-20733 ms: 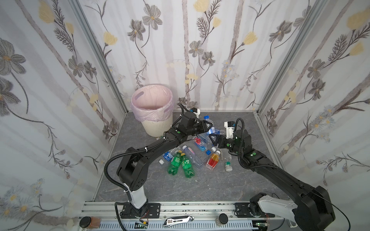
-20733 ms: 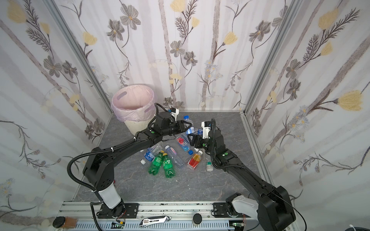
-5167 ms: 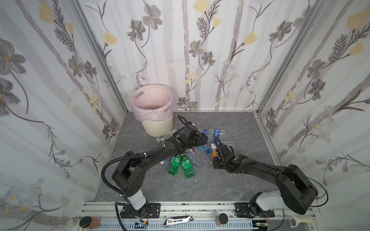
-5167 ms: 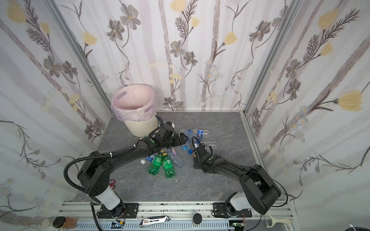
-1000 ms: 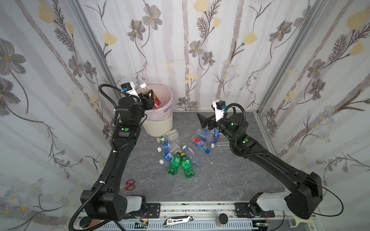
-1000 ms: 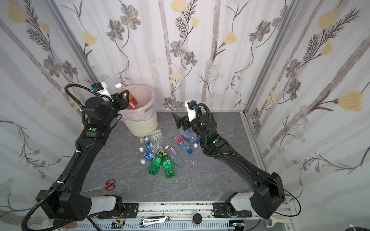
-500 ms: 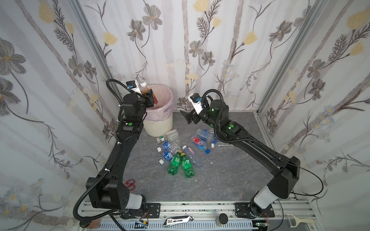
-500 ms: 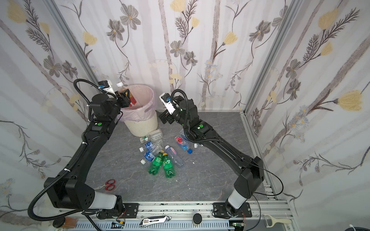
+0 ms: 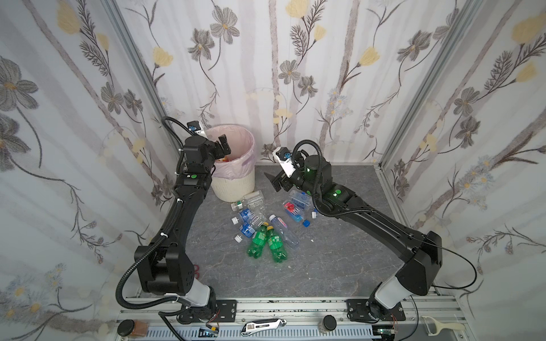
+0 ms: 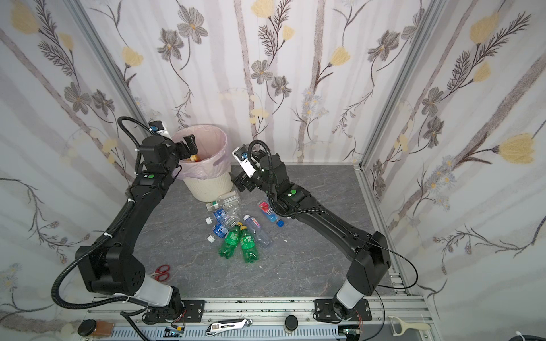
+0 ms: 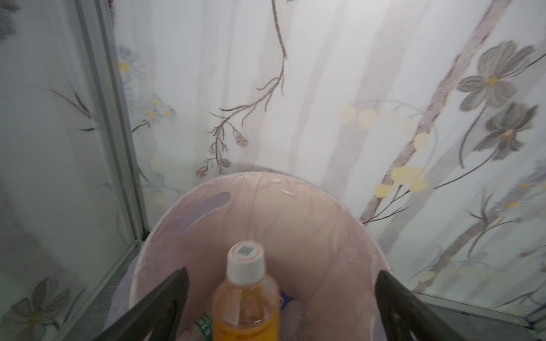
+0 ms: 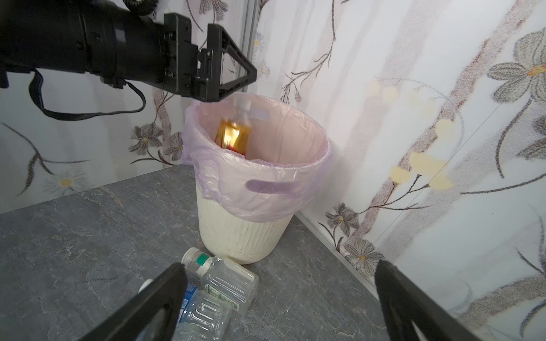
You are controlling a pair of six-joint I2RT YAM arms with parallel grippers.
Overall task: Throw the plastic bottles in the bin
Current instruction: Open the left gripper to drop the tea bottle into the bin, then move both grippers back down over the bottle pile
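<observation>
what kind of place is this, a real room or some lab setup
Likely a lab robot cell, not a home: floral wallpaper panels in metal framing, two arms mounted on a slotted rail.

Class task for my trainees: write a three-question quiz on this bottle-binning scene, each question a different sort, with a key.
1. How many green bottles lie on the floor?
2. True or false: the left gripper is shut on the orange bottle.
3. Where is the orange bottle? A lying among the green bottles; B at the mouth of the bin, under the left gripper; C standing on the floor beside the bin.
Key: 1 two; 2 false, its jaws stand open, clear of the bottle; 3 B.
</observation>
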